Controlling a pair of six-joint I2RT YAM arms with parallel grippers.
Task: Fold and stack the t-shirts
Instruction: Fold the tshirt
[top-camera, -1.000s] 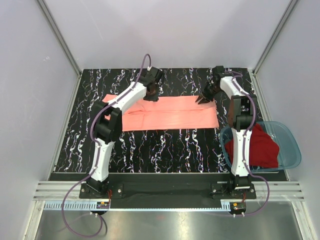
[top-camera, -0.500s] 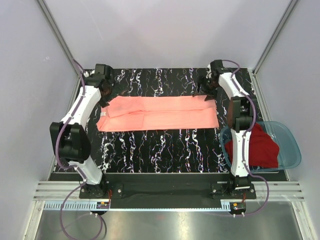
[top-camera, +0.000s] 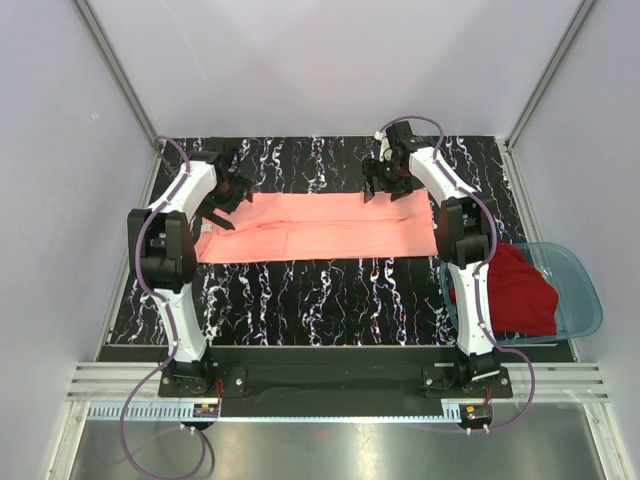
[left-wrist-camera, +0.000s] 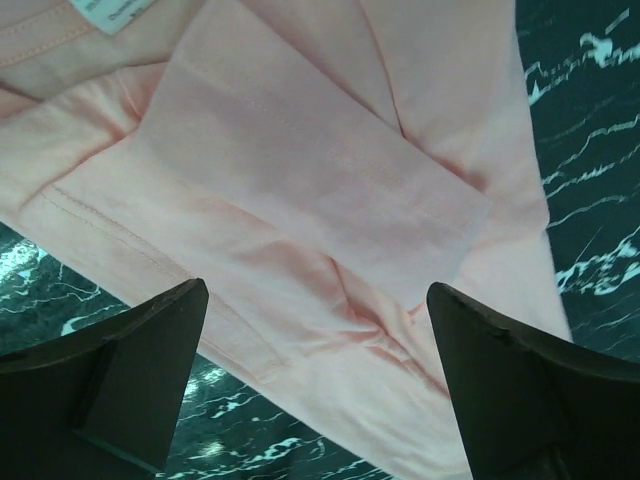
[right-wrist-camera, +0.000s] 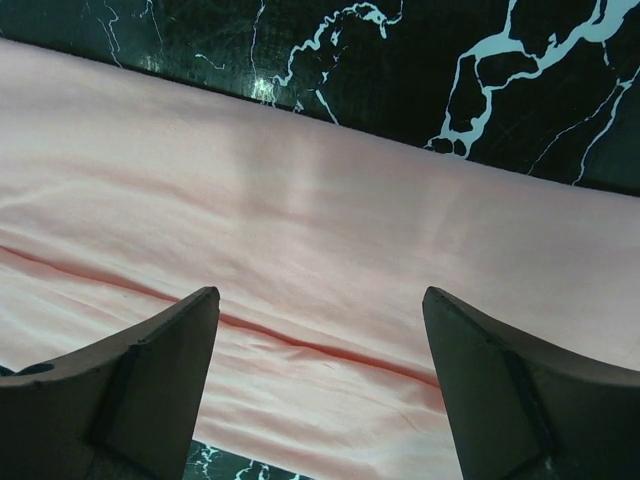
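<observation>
Both spread wide, left gripper (left-wrist-camera: 315, 300) and right gripper (right-wrist-camera: 320, 300) hang over the salmon-pink t-shirt (top-camera: 320, 228) (a long strip); near right, the dark red t-shirt (top-camera: 520, 295) sits in a blue basin (top-camera: 585, 282).

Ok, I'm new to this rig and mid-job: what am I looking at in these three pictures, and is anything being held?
The wide picture looks down from above and behind two white robot arms bolted at the near edge of a black marbled table. The other two pictures come from a camera on each wrist; the dark wedges at the bottom are that arm's own fingers. A salmon-pink t-shirt, folded into a long strip, lies flat across the table. The left gripper is over its left end, where the white label shows; the right gripper is over its far edge. Both are open and hold nothing. A dark red t-shirt sits in a blue basin on the right.
</observation>
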